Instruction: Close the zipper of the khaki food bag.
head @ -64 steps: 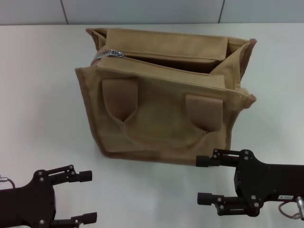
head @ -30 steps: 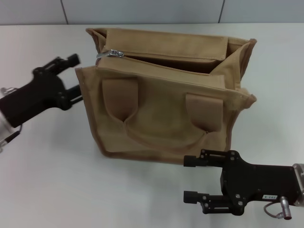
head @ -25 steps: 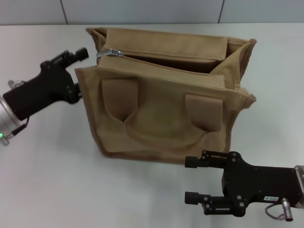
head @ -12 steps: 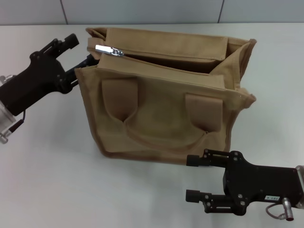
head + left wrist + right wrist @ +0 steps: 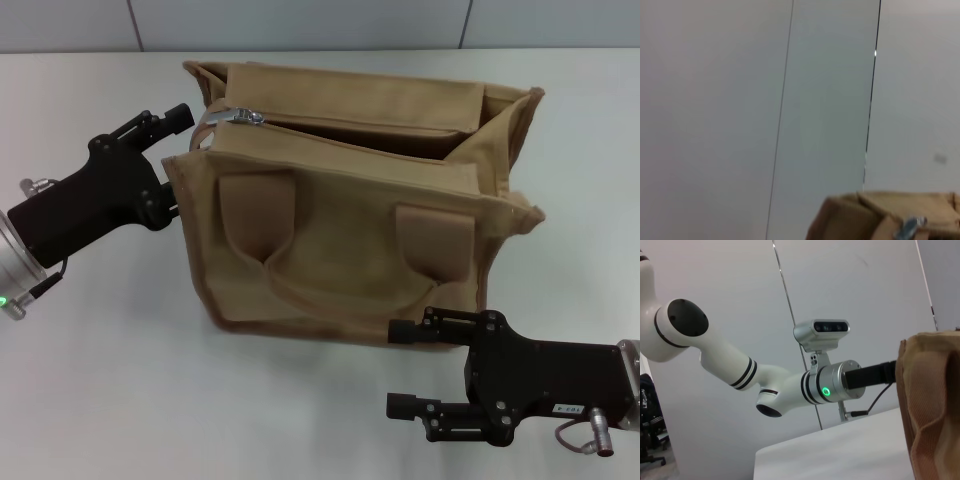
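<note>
Barely begun — zipper gaping along the top of the bag, silver pull parked at the left end, whole run to the right end left to close. Bag upright mid-surface. Left tool pressed against the bag's left top corner, just beside the pull; fingers spread, nothing visibly pinched. Right tool released and idle on the near side — just below the bag's lower right corner.
</note>
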